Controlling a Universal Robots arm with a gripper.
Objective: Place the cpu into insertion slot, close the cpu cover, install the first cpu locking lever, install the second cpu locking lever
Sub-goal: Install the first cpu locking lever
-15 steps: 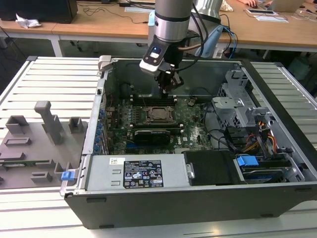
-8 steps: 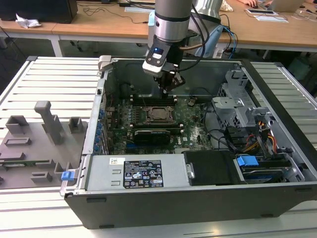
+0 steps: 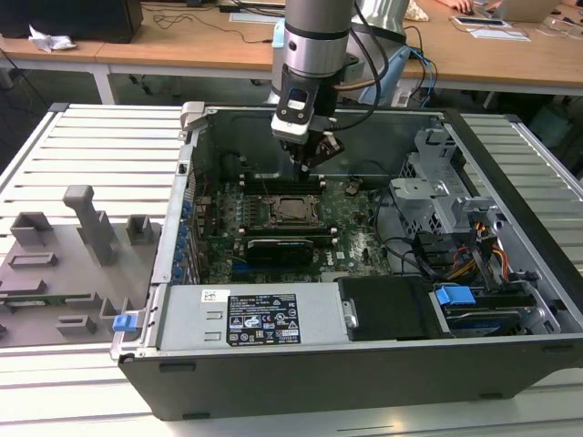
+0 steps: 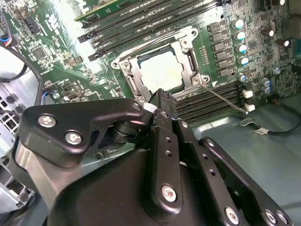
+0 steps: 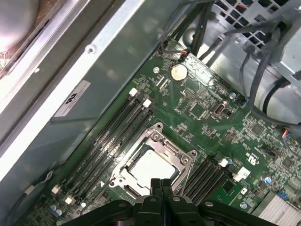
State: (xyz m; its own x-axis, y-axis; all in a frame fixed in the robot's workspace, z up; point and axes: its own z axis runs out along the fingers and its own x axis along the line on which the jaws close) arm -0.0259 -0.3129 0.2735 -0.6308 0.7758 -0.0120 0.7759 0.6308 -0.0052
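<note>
An open computer case (image 3: 273, 364) sits on a pale slatted worktop (image 3: 91, 146), with its green motherboard (image 3: 355, 237) exposed. In the upper middle of the exterior view, the robot arm reaches down into the case. Its black claw (image 3: 310, 162) hangs just above the board, beside the far edge of the insertion slot (image 5: 133, 154).

In both wrist views the claw (image 4: 160, 94) (image 5: 161, 183) has its two fingers pressed together and holds nothing.

The cpu (image 3: 293, 209) lies at the middle of the exterior view. In both wrist views the cpu (image 4: 162, 70) (image 5: 150, 165) is seated flat in the slot, and its pale face shows through the window of the cpu cover (image 4: 133, 77), which lies down over it. In the second wrist view a thin wire locking lever (image 4: 225, 100) runs out from one corner of the cover across the memory slots (image 4: 141, 19). It is not latched.

The chip looks light, rigid and fragile, best touched only at its edges. The cover looks thin and stiff, and is probably hinged. The lever is probably springy and slippery, and is best caught near its free end.
</note>
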